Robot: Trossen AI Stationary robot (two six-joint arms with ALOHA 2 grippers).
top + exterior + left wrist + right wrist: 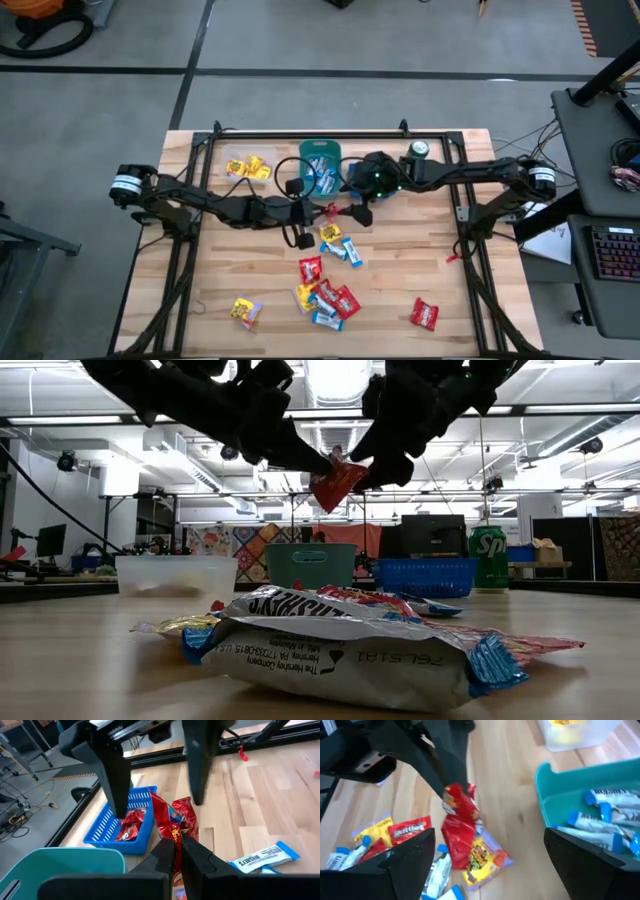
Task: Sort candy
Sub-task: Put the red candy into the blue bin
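Observation:
My left gripper [316, 210] is over the table's middle, shut on a red wrapped candy [330, 209] that is lifted clear of the table [336, 482]. My right gripper [360, 206] is open just to the candy's right, with one finger [111, 775] on each side of the candy's upper end. I cannot tell whether they touch it. Several red, yellow and blue-white candies [324, 290] lie on the wood nearer the front edge, with more [340, 245] right below the grippers. My left gripper pinches the red candy by its upper part between the two shut fingers, coming level from the table's left side. The wrapper hangs crumpled below the fingertips [461, 815], clear of the table.
Three bins stand along the far edge: a clear one with yellow candies [247, 166], a teal one with blue-white candies [320, 160] and a blue basket with red candy [125, 822] under the right arm. A green can [418, 150] stands behind. Single candies lie at front left [245, 312] and front right [424, 314].

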